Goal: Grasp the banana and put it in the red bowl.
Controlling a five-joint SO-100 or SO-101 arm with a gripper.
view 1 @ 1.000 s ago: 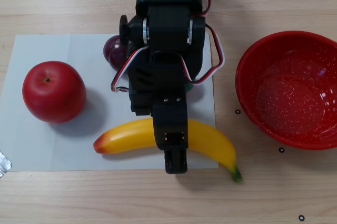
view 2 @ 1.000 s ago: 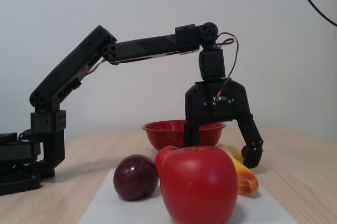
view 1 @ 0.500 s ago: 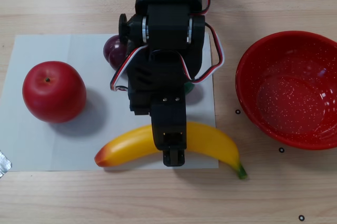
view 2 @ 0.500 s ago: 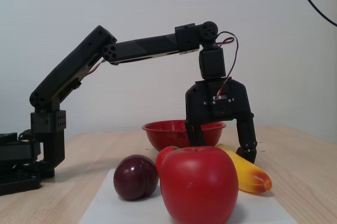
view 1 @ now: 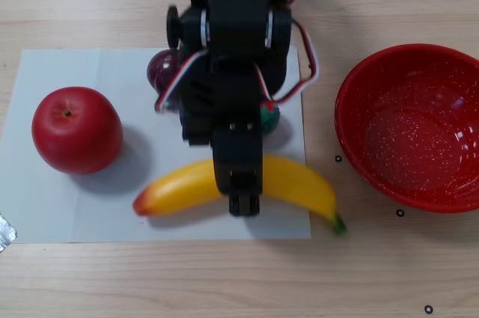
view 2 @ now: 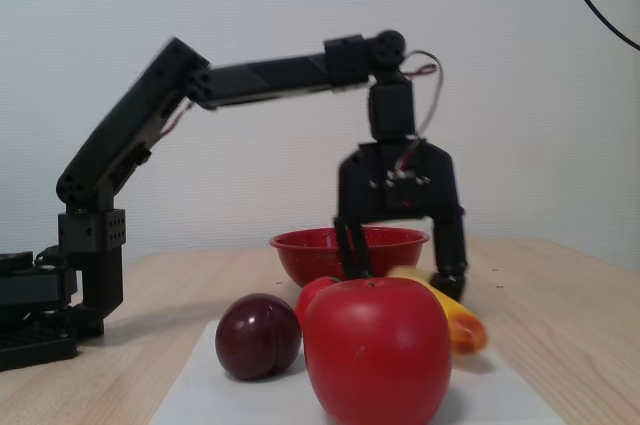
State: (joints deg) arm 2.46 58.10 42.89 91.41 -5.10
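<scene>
The gripper (view 2: 400, 275) straddles the banana (view 2: 455, 317), one finger on each side, in front of the red bowl (view 2: 330, 248). A red apple (view 2: 376, 350) fills the foreground on white paper (view 2: 250, 400), with a dark plum (view 2: 258, 335) just beside it on the left.

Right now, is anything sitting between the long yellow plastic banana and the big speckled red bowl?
Nothing visible. In the other view, only bare wooden table separates the yellow plastic banana from the red speckled bowl; the gripper is open around the banana.
</scene>
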